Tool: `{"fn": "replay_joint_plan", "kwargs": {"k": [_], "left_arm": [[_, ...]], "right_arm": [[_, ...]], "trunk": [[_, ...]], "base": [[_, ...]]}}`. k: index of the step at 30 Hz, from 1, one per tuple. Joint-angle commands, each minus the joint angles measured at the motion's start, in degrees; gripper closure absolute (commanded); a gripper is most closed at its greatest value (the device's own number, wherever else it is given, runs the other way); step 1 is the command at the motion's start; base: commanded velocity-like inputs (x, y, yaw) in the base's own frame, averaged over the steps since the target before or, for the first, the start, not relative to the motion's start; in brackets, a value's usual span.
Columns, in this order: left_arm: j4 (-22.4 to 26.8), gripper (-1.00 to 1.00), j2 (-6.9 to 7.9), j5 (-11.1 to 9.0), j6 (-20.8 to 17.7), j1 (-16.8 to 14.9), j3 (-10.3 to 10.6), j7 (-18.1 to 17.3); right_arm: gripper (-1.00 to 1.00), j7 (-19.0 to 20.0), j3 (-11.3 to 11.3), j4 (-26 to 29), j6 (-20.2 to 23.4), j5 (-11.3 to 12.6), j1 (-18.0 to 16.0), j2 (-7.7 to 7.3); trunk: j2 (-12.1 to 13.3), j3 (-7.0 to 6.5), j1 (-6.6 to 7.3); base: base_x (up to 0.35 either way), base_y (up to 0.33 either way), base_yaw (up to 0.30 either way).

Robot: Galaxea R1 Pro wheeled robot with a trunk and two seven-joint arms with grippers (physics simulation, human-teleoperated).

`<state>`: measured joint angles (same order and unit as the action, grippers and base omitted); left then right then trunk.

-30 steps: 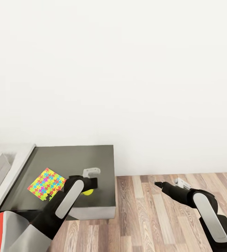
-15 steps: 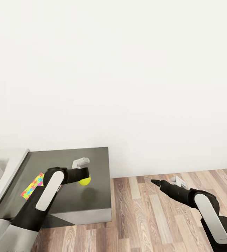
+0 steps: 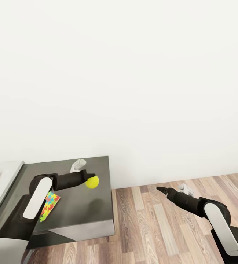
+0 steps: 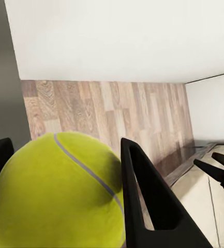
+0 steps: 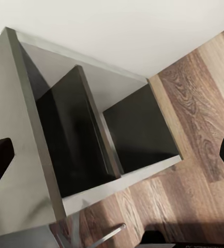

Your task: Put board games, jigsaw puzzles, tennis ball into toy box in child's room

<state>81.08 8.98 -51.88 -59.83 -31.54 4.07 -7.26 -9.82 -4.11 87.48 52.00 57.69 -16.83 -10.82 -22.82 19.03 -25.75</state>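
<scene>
Above the low dark grey cabinet (image 3: 78,198), my left fingers (image 3: 89,178) hold the yellow-green tennis ball (image 3: 92,182) up in the air.

Since a second ago I have lifted the ball off the cabinet top, where it sat by the bright mosaic jigsaw puzzle sheet (image 3: 49,205); now its shadow lies below it and my forearm hides part of the puzzle. Through the left wrist view the ball (image 4: 55,191) sits pressed against one black finger (image 4: 143,201), the other finger just at its far side. My right fingers (image 3: 159,189) hang over the wood plank floor (image 3: 152,227), well apart; whether they are spread or closed I cannot tell.
</scene>
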Motion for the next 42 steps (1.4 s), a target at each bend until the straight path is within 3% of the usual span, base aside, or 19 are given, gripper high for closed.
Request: {"fn": "replay_joint_plan", "kwargs": {"k": [1,11,21,38,42], "left_arm": [[0.01,1.00,0.06,0.72,-0.10,-0.03,0.01,-0.81],[-0.11,1.00,0.23,0.72,-0.11,0.07,-0.02,-7.17],[-0.13,1.00,0.13,0.72,-0.03,0.08,0.03,-7.95],[-0.07,1.00,0.15,0.60,-0.08,0.08,0.07,-8.04],[0.09,1.00,0.23,0.56,-0.10,0.17,0.01,-9.55]], "right_arm": [[-1.00,-0.54,-0.02,0.06,0.21,0.59,-0.05,0.00],[-1.00,-0.38,-0.02,0.06,0.21,0.64,-0.05,0.06],[-1.00,-0.37,-0.02,0.06,0.21,0.67,-0.05,0.17],[-1.00,-0.38,-0.07,0.53,0.07,0.59,0.05,0.25],[-1.00,-0.43,-0.02,0.51,0.11,0.58,0.13,0.12]], "trunk": [[-0.10,0.01,-0.03],[-0.10,-0.89,-0.03],[-0.10,-1.10,-0.03],[-0.10,-1.34,-0.03],[-0.10,-1.35,-0.03]], "base": [[-0.068,0.000,-0.093],[-0.064,0.000,-0.015],[-0.103,0.000,0.037],[-0.037,0.000,0.162],[-0.014,0.000,0.004]]}}
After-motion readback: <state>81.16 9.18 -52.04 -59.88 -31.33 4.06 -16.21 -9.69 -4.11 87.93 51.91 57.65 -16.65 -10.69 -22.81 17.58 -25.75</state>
